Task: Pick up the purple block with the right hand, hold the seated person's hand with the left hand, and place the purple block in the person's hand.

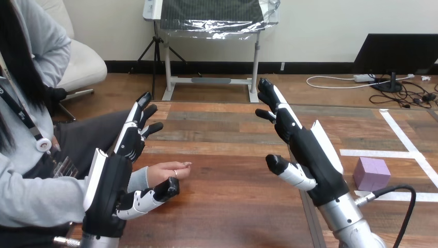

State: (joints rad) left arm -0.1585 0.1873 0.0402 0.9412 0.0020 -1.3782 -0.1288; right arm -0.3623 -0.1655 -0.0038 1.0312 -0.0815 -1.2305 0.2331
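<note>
Wooden counter [227,206], white tape lines [377,152] | we see purple block [372,174] on counter just right of right hand [310,150], fingers straight, empty | left hand [111,186] fingers straight, empty, person's hand [168,172] beside its thumb

The depth between my left robot hand [111,181] and the person's hand is unclear, so I can't tell whether its thumb touches the person's hand [168,172]. Both forearms [347,219] run off the bottom edge.

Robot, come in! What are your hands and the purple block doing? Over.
Both open, empty: left hand, right hand. Purple block untouched on table, right of right hand. Person's hand rests by left hand. Nothing in the way.
</note>
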